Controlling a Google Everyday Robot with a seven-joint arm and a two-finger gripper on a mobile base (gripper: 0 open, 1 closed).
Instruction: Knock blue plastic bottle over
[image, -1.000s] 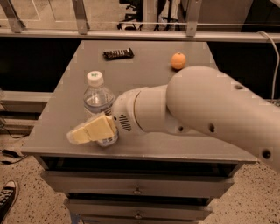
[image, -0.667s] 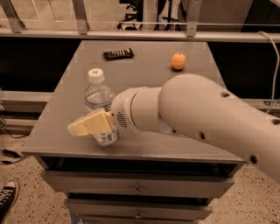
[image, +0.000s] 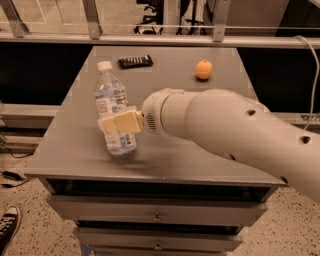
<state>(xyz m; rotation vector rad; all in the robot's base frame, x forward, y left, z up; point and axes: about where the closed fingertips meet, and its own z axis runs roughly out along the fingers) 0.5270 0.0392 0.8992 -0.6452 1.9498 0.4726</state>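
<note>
The blue plastic bottle (image: 112, 102) is clear with a white cap and a pale blue-white label. It stands on the grey table (image: 165, 85) near its left front, leaning slightly to the left. My gripper (image: 119, 122) is at the end of the big white arm that reaches in from the right. Its cream-coloured fingers lie across the front of the bottle's middle, touching it. The lower part of the bottle shows below the fingers.
An orange fruit (image: 203, 69) sits at the back right of the table. A dark flat snack bar (image: 135, 61) lies at the back middle. Drawers run below the table's front edge. A railing stands behind the table. A shoe (image: 7, 230) is on the floor at the lower left.
My gripper has moved right against the bottle's middle. The bottle now leans slightly left.
</note>
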